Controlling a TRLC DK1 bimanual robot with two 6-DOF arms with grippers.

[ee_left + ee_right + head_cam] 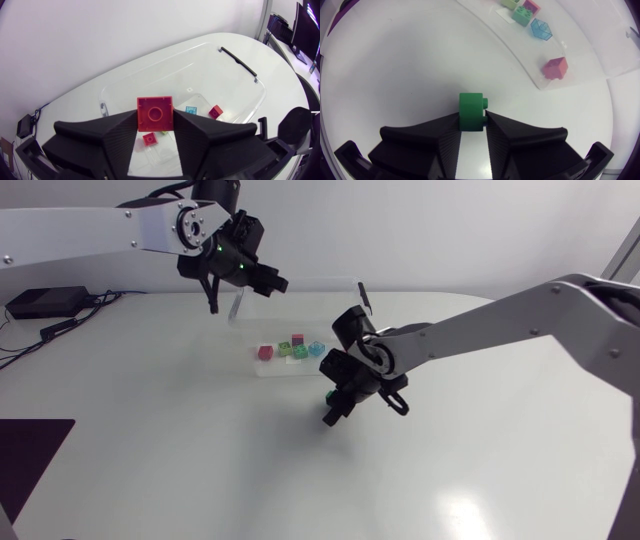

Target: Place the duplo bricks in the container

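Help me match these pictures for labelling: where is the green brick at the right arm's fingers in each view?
Head view: green brick at the right gripper's tip, beside the clear container.
Left wrist view: not in it; the left gripper holds a red brick there.
Right wrist view: between the right gripper's fingers, both touching it.
Shared landmark: the light blue brick inside the container.

White table (200, 470) w/ rounded far edge was smooth & slightly glossy; soft light glare (462, 506) showed at its near-right. Small black box (45, 302) w/ cables (62, 326) sat at far left; dark panel (28, 455) lay at near-left corner.
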